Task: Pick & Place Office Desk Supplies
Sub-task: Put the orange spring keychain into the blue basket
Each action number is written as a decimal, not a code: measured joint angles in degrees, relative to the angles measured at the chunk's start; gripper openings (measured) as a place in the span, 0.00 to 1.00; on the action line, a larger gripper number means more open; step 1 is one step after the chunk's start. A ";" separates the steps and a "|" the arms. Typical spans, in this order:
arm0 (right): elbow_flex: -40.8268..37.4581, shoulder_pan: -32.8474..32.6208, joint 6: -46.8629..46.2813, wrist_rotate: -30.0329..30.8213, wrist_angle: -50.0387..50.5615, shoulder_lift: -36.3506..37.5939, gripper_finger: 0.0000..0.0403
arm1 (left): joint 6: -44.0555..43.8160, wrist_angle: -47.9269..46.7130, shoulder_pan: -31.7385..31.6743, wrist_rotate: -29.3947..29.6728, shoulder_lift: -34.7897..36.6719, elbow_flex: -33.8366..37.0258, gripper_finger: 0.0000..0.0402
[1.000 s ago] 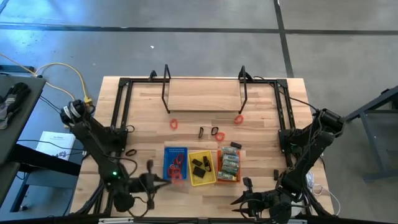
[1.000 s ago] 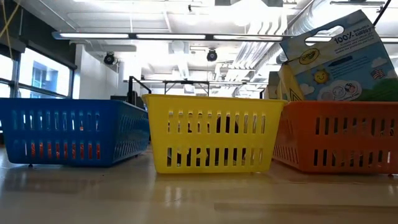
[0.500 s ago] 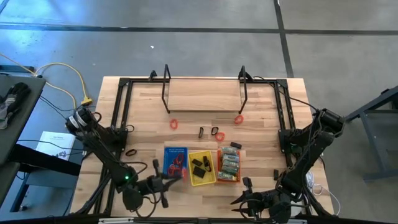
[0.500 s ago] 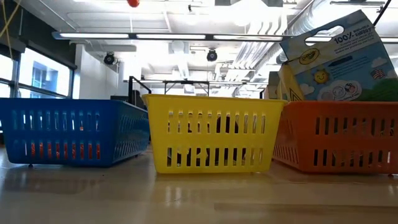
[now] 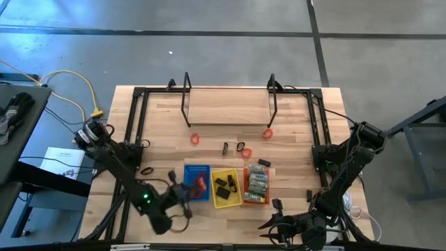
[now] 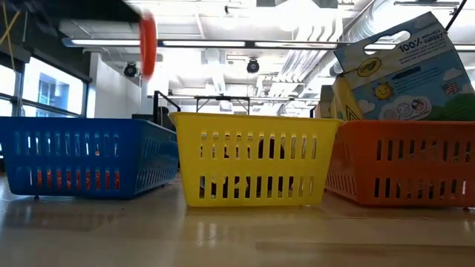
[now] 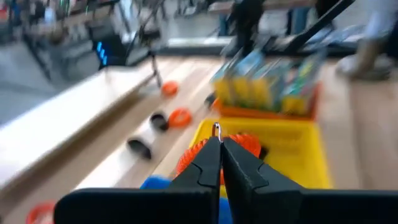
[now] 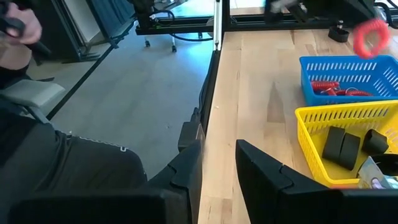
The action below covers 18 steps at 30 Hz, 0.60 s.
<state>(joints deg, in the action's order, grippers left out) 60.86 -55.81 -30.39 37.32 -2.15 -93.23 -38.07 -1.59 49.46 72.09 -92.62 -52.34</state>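
1. While the red band (image 6: 148,46) hangs pinched in the shut fingertips of the left tool (image 7: 217,144), it sits in the air over the middle of the blue tray (image 5: 196,183), which already holds other red bands (image 8: 336,88).
2. This looks like the carry-and-drop step: the band is lifted and over its tray, but not yet let go.
3. The next move, as I judge it, calls for bringing the band lower and well inside the blue tray's walls, then parting the fingers so it falls among its own kind and not over the rim.
4. Right of the blue tray stand the yellow tray (image 5: 225,187) with black clips and the orange tray (image 5: 256,185) with green pieces.
5. Beyond the blue tray, farther up the desk (image 5: 293,132), three more red bands (image 5: 195,139) and some black pieces (image 5: 240,148) lie loose, so more trips remain.
6. The right tool (image 8: 217,163) waits well right of the blue tray at the desk's near edge, fingers slightly apart and holding nothing.
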 joint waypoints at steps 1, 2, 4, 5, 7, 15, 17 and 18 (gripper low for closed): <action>0.00 0.00 0.00 0.00 -0.08 0.00 0.21 | -3.25 -3.38 -0.88 -1.01 0.00 0.00 0.01; 0.00 0.00 0.00 0.00 -0.11 0.00 0.21 | -6.14 -6.70 -1.65 -1.88 0.00 0.00 0.01; 0.00 0.00 0.01 0.00 -0.10 0.00 0.21 | -11.67 -12.35 -3.05 -4.22 0.13 0.02 0.01; 0.00 0.00 0.00 0.00 -0.09 0.00 0.21 | -14.75 -14.91 -3.72 -5.76 0.28 0.02 0.01; 0.00 0.00 0.03 0.00 -0.07 0.00 0.21 | -20.36 -20.16 -4.83 -10.05 0.81 0.02 0.01; 0.00 0.00 0.20 0.00 0.26 0.00 0.21 | -21.30 -25.85 -9.99 -26.87 1.95 0.02 0.04; 0.00 0.00 0.20 0.00 0.25 0.00 0.21 | -21.21 -25.82 -10.65 -27.45 1.95 0.02 0.05; 0.00 0.00 0.20 0.02 0.25 0.00 0.21 | -21.15 -25.83 -10.89 -27.47 1.95 0.02 0.06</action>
<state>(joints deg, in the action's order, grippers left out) 60.86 -55.81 -30.20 37.34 -1.90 -93.23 -59.22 -27.42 38.57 44.62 -90.67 -52.31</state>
